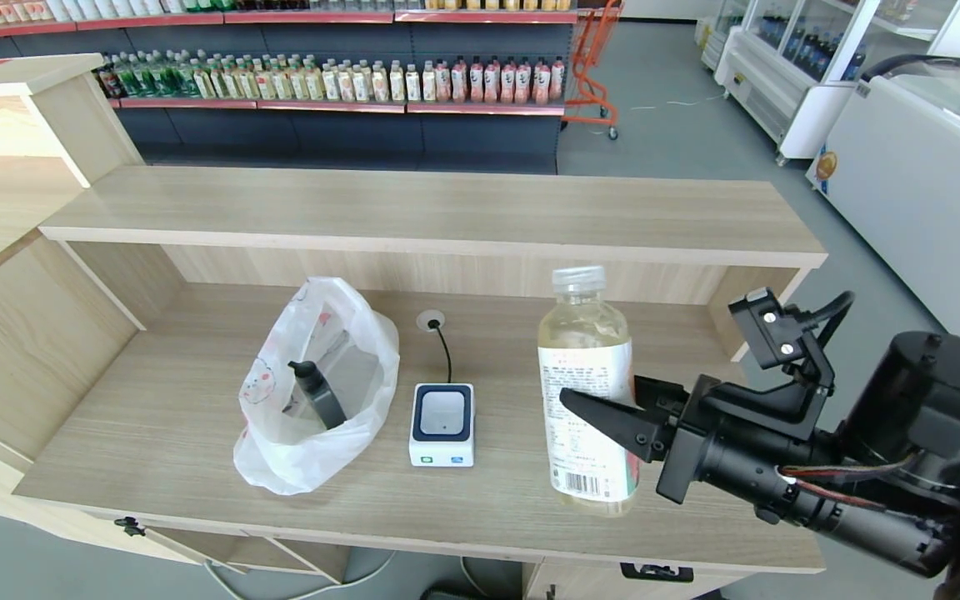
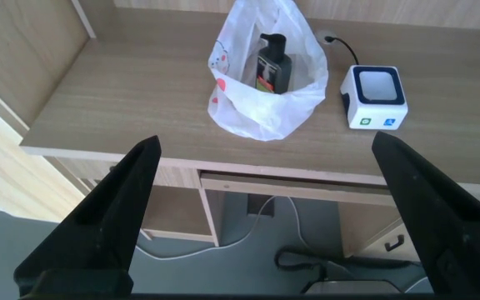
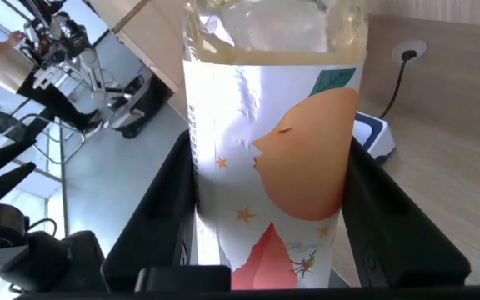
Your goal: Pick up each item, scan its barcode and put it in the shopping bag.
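Right end effector [image 1: 605, 408] is clenched on the clear bottle [image 1: 584, 350], one dark finger across the front of its white label and the other behind it. This bottle of pale liquid is held upright at lower right of centre in the head view, barcode near its base; the base is clear of the table [image 1: 155, 433]. From the right wrist, the fingers [image 3: 161, 221] press both sides of the label with an orange figure on it.

Left end effector [image 2: 265, 217] is released, fingers spread wide, hovering off the table's front edge. The white shopping bag [image 1: 280, 450] sits open at centre left of the head view with a dark pump bottle [image 1: 317, 396] inside. Just right of the bag stands the white scanner [image 1: 442, 423], its cable [image 1: 445, 350] running back to a hole in the table.
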Controlling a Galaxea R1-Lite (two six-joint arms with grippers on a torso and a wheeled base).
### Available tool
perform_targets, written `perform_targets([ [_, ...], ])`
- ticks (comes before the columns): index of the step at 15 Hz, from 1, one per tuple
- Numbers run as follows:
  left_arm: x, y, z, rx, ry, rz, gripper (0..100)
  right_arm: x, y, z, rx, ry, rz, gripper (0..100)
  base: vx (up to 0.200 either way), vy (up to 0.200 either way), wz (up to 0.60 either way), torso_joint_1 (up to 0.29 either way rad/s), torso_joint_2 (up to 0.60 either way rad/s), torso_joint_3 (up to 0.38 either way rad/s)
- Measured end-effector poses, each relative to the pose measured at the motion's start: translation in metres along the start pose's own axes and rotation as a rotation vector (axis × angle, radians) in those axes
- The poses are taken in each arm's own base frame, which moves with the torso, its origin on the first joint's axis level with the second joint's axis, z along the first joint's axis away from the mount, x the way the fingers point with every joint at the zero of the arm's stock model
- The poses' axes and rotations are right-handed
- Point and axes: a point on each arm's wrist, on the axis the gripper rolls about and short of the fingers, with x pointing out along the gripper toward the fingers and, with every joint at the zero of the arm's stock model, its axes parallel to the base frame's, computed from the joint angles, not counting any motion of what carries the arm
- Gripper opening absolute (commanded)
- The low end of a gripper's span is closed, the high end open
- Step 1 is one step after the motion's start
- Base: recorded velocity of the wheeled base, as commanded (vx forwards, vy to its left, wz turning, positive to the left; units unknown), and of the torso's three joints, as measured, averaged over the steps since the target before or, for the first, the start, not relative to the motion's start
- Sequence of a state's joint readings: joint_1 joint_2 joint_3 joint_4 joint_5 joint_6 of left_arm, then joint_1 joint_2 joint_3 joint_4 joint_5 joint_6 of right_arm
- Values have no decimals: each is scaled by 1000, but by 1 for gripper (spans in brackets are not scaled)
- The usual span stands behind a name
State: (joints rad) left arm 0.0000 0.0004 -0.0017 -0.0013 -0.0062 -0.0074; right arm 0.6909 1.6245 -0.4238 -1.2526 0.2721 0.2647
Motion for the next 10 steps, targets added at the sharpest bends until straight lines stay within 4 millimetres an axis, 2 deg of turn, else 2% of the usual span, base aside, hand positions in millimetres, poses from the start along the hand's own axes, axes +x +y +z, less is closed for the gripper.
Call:
perform_targets([
  [7,0,0,0,0,0,0,100,-10,29,9,24,-3,95,0,0,0,0,0,0,0],
  [10,0,0,0,0,0,0,100,-12,35,10,23,-4,117,0,0,0,0,0,0,0],
])
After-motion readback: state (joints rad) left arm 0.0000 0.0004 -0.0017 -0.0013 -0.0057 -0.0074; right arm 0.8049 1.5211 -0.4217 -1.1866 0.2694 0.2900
